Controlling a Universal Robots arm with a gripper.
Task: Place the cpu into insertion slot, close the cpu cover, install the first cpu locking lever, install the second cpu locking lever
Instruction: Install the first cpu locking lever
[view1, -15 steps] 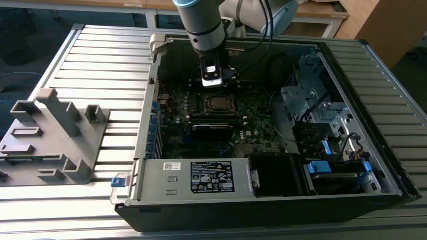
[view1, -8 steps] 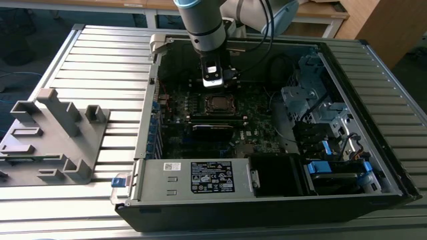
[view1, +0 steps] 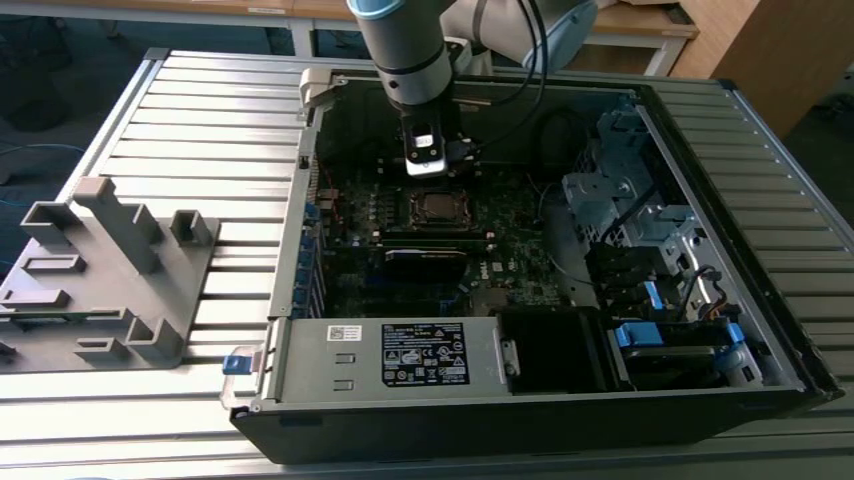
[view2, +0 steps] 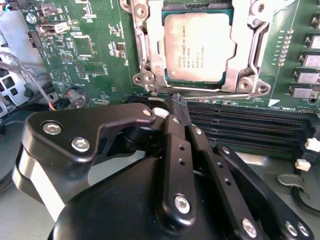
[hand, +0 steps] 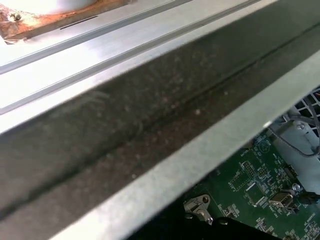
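At the top centre of the second wrist view, the cpu (view2: 200, 47) lies seated under the cpu cover (view2: 250, 45), while the gripper (view2: 180, 107), fingers pressed together, touches the thin lever (view2: 210, 93) just below it, probably to latch it.

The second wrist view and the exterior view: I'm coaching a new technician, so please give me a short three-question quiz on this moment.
1. True or false: in the second wrist view, the cpu lies framed by the silvery cpu cover.
2. In the second wrist view, the gripper has its tips nearest to: A) the socket edge beside the memory slots; B) a loose screwdriver; C) a person's hand.
3. Fill in: the grey plastic fixture stands to the exterior view's ____ of the computer case.

Key: 1 true; 2 A; 3 left.
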